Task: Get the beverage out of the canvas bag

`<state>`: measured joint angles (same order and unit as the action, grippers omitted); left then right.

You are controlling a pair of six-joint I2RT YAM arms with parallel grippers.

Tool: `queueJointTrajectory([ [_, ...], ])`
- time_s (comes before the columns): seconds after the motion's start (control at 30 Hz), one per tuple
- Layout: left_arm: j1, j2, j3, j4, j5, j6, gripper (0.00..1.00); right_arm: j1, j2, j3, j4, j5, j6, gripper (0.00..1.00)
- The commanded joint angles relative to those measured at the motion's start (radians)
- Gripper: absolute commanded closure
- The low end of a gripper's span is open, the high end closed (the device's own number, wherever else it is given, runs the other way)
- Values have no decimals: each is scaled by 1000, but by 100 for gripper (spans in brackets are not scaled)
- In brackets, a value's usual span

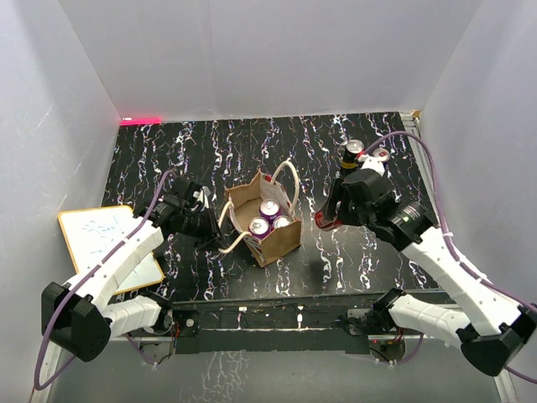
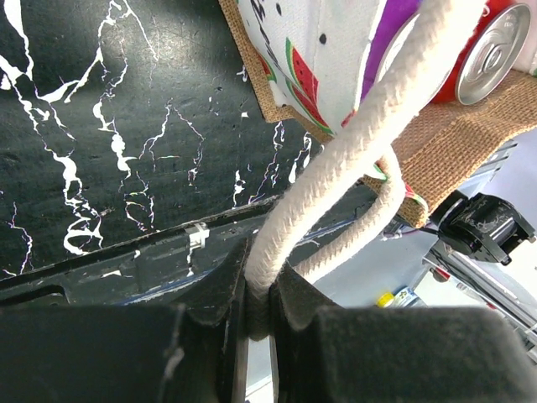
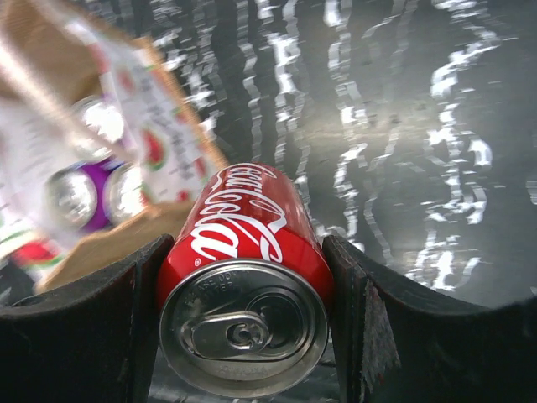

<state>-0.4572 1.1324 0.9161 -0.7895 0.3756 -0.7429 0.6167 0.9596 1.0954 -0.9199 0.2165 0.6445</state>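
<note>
**The canvas bag** (image 1: pixel 264 220) stands open-topped at the middle of the surface (image 1: pixel 210 151), between your two arms. Inside it are three cans (image 1: pixel 269 209), upright with their silver tops up. Two of them are purple.

**Your left hand** (image 2: pixel 260 294) sits at the bag's near left corner. It is clamped on a cream rope handle (image 2: pixel 336 168), with the rope pinched between the pads.

**The red cola can** (image 3: pixel 243 218) is outside the bag, just to its right, gripped by your right hand (image 3: pixel 247 252). The fingers press against its two flanks, and the pull-tab end faces the wrist camera. The can is held clear of the surface.

**Surroundings:** A dark can (image 1: pixel 352 153) stands at the far right of the surface. A white board (image 1: pixel 109 243) lies at the left edge, partly under the left arm.
</note>
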Motion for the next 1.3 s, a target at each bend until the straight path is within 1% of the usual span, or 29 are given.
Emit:
queueJointTrajectory([
  [0.0,5,16,20,-12,16,23,100,-27,97,37,62,318,-31,92],
  [0.1,5,32,35,-16,17,34,100,-103,211,64,105,346,-82,92],
  [0.27,5,74,95,-66,-9,82,100,-283,350,88,257,247,-204,92],
  [0.33,5,81,102,-68,-2,85,100,-337,407,110,301,217,-224,92],
  [0.47,5,91,115,-83,-7,102,100,-419,528,169,325,128,-229,92],
  [0.6,5,110,123,-95,-12,120,100,-449,627,232,326,61,-220,92],
  [0.73,5,125,133,-102,-19,133,100,-449,683,245,337,62,-211,92],
  [0.87,5,131,139,-103,-23,138,100,-452,701,214,368,86,-213,92],
  [1.1,5,131,139,-108,-29,136,100,-452,703,146,467,107,-226,92],
  [1.27,5,120,135,-108,-32,124,100,-451,725,138,489,126,-243,92],
])
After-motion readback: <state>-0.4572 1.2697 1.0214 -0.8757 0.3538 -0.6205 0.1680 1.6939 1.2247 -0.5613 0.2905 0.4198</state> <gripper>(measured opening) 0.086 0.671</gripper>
